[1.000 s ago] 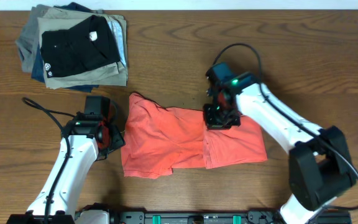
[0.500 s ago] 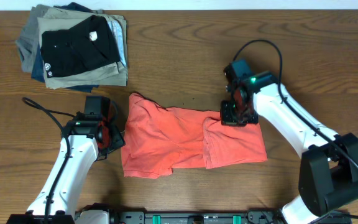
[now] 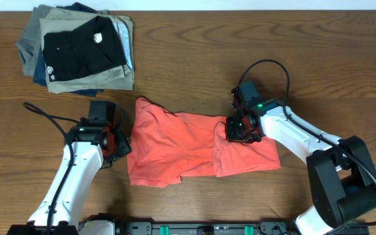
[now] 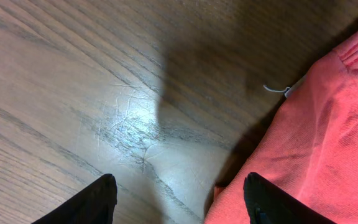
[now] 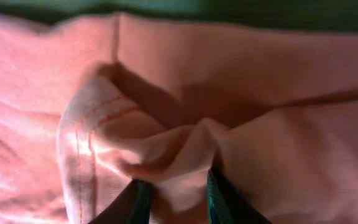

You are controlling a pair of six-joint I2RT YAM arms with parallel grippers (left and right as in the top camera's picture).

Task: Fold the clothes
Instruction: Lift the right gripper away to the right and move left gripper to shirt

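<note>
Lowered onto a raised bunch of the T-shirt [image 5: 272, 87], my right gripper [image 5: 176, 190] has its fingers [image 5: 139, 202] set narrow, with coral fabric filling the gap between them. The T-shirt lies crumpled on the table [image 3: 194, 52], between both arms. My left gripper [image 4: 179, 186] stands wide and holds nothing; it hovers over bare wood, just beside the shirt's edge. A stack of folded garments [image 3: 77, 49] sits at the far left corner, well apart.
</note>
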